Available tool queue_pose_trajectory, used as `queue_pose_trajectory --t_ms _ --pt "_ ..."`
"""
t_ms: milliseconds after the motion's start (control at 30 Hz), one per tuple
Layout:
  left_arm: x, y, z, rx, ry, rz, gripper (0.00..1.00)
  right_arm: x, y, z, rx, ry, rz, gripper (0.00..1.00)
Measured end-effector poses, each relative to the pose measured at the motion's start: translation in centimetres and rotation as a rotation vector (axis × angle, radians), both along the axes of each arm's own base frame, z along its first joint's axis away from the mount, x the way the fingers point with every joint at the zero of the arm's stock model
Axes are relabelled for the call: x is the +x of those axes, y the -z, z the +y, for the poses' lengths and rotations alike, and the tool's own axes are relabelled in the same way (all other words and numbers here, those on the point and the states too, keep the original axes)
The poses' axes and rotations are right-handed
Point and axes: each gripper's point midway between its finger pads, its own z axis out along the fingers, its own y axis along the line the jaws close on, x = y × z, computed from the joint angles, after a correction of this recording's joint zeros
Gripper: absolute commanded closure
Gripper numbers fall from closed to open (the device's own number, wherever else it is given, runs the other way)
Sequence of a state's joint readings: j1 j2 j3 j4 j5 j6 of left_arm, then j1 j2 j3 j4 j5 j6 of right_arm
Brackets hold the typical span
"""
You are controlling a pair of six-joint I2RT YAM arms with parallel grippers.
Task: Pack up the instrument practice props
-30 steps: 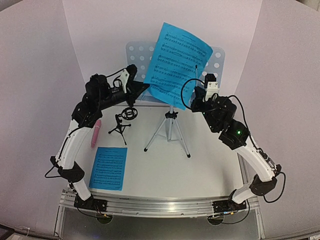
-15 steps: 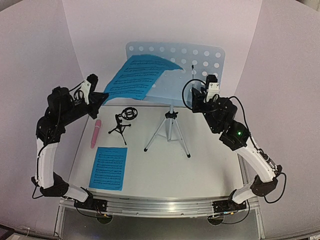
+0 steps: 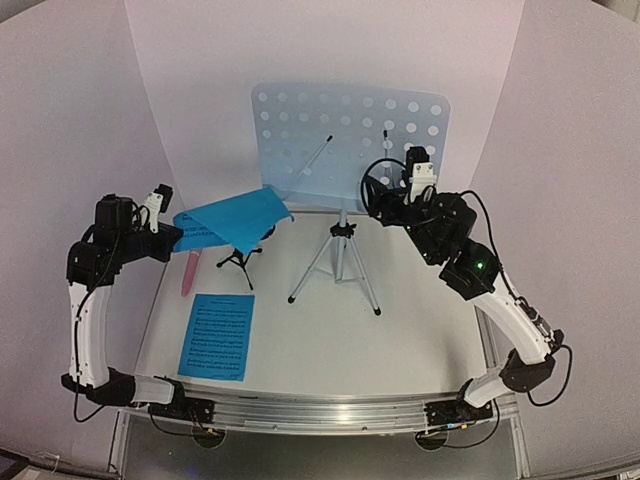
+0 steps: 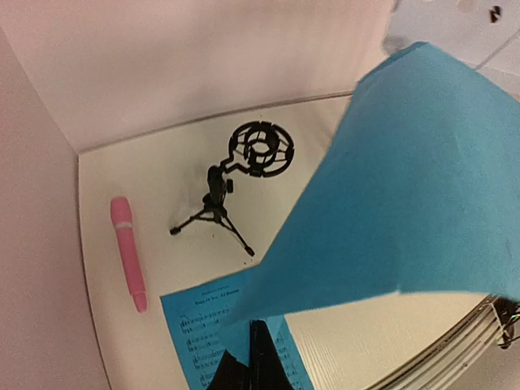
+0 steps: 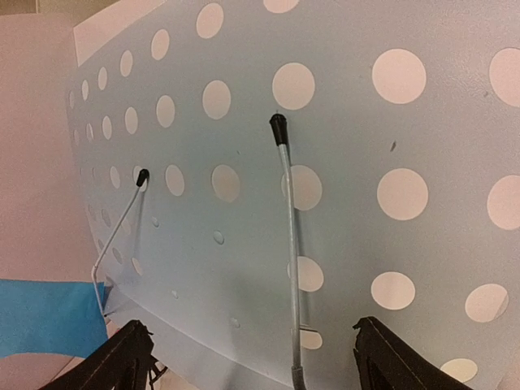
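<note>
Blue sheet (image 3: 235,218) gripped by left fingers (image 3: 172,233), over mic stand (image 4: 216,188); right fingers (image 3: 383,200) spread facing music stand (image 3: 350,130).

Free passage is left over the right front of the worktop (image 3: 430,330). The middle is barred by the music stand's silver tripod (image 3: 340,262); the left is crowded by a black mic stand (image 4: 216,188), overhung by a lifted blue page (image 3: 228,222), a pink microphone (image 3: 188,272) and a flat blue sheet-music page (image 3: 216,335).
</note>
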State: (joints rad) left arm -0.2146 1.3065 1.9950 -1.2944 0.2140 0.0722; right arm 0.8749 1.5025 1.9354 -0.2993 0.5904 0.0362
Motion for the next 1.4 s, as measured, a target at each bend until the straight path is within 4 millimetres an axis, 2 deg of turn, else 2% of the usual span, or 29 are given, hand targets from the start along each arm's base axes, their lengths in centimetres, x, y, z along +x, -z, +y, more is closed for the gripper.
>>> queue_pose_trajectory --t_ms 233,433,533,633,800,900,1000,1100,1233,1300,1333,1400 --pt "5.0 5.7 5.2 -0.082 -0.113 0.217 1.00 -0.1 0.0 0.2 -0.005 -0.015 -0.003 0.12" --pt "5.0 9.7 5.4 -0.113 -0.085 0.335 1.00 -0.3 -0.1 0.1 -0.001 -0.017 -0.002 0.10" --pt "4.5 12.6 6.2 -0.131 -0.094 0.421 1.00 -0.5 -0.3 0.1 0.005 -0.028 -0.005 0.10" --pt "4.6 13.9 6.8 -0.154 -0.091 0.467 1.00 -0.8 -0.4 0.2 0.013 -0.046 -0.004 0.09" --pt "5.3 13.6 6.5 -0.195 -0.041 0.456 1.00 -1.5 -0.2 1.4 0.019 -0.133 0.013 0.08" --pt "5.4 13.0 6.2 -0.204 -0.016 0.434 1.00 -2.2 -0.1 2.8 0.014 -0.225 0.041 0.07" --pt "5.5 12.1 6.0 -0.228 0.000 0.413 1.00 -3.0 -0.7 5.2 0.022 -0.353 0.052 0.07" --pt "5.8 10.4 6.0 -0.280 0.022 0.369 1.00 -4.1 0.2 7.8 0.013 -0.490 0.083 0.06" --pt "6.0 6.3 6.3 -0.369 0.055 0.270 1.00 -5.5 2.7 11.3 -0.015 -0.666 0.155 0.06" --pt "5.9 4.3 7.5 -0.429 0.045 0.217 1.00 -6.4 4.3 13.1 -0.032 -0.749 0.197 0.06" --pt "5.9 3.5 8.7 -0.460 0.020 0.195 1.00 -6.9 5.0 13.9 -0.040 -0.786 0.217 0.06" --pt "6.0 3.5 11.6 -0.500 -0.056 0.181 1.00 -7.8 6.1 15.2 -0.056 -0.847 0.246 0.06"
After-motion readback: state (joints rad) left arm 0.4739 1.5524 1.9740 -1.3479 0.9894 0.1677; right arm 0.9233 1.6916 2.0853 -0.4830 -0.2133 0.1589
